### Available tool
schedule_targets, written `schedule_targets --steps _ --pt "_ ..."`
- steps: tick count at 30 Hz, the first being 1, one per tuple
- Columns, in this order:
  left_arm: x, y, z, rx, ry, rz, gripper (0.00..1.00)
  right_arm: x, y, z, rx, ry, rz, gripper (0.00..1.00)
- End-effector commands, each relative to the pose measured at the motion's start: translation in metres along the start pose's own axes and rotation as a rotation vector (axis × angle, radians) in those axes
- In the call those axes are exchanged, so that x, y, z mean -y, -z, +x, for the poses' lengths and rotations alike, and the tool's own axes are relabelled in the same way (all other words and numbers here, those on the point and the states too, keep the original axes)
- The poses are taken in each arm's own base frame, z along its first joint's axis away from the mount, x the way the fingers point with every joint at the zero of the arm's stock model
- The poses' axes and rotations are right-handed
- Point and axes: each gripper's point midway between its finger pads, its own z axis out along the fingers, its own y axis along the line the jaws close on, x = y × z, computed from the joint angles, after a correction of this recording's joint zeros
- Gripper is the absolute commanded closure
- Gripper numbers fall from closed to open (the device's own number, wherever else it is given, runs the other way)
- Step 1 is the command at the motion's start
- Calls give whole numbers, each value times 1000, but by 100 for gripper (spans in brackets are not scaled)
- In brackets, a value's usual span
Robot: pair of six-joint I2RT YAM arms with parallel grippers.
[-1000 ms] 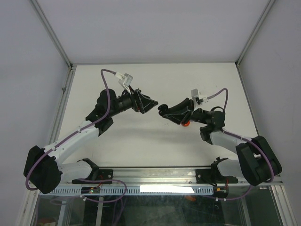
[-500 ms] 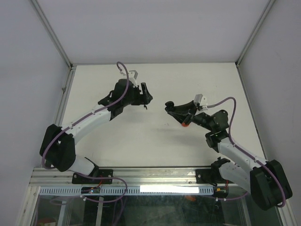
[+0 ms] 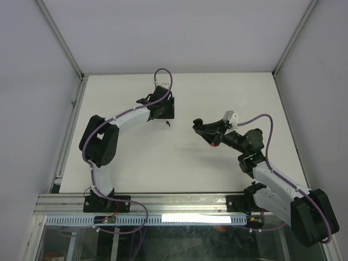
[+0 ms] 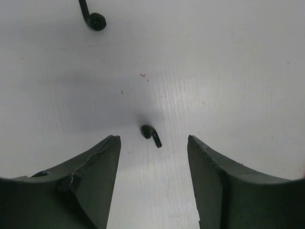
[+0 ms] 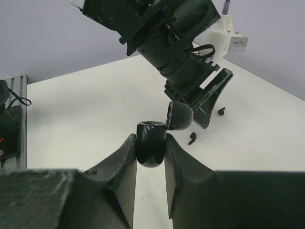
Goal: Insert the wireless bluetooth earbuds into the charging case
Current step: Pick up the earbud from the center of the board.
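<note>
My right gripper (image 5: 151, 140) is shut on a black round charging case (image 5: 151, 143) and holds it above the table with its lid (image 5: 179, 116) hinged open. It also shows in the top view (image 3: 197, 125). My left gripper (image 4: 152, 140) is open and empty, pointing down at the table. A black earbud (image 4: 151, 134) lies just ahead of its fingertips, between them. A second black earbud (image 4: 94, 20) lies further off. In the right wrist view both earbuds (image 5: 191, 139) (image 5: 220, 111) lie by the left gripper (image 5: 206, 102). In the top view the left gripper (image 3: 165, 111) is left of the case.
A small red object (image 3: 213, 144) lies on the white table (image 3: 141, 157), partly hidden under the right arm. Metal frame posts and grey walls border the table on the left, right and far sides.
The left arm has swung toward the far side and turned its gripper down over the earbuds. The right gripper with the case has shifted slightly right.
</note>
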Motion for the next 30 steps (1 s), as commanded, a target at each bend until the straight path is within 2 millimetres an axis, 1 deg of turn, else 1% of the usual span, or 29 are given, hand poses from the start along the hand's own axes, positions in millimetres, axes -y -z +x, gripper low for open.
schedule_targets --steps 1,4,9,11,17,22,26,30 --pt "-5 -8 -12 -14 -33 -44 43 5 1 -9 28 45 26 100" --pt "-3 -18 -3 -55 -37 -37 48 6 -1 -8 23 41 22 100" --pt "-3 -33 12 -119 -42 -41 52 5 -2 -6 16 33 14 100" --pt "-4 -37 16 -132 -43 -44 53 5 -2 -6 15 31 15 100" --pt "-2 -46 27 -173 -44 -33 62 5 -2 -6 12 24 10 100" --pt "-3 -44 39 -216 -39 -25 75 4 -3 -8 13 25 8 100" --pt "-5 -37 47 -235 -26 -29 75 4 -3 -7 10 22 7 100" --pt "-8 -35 51 -250 -34 -42 75 3 -4 -6 5 9 -2 100"
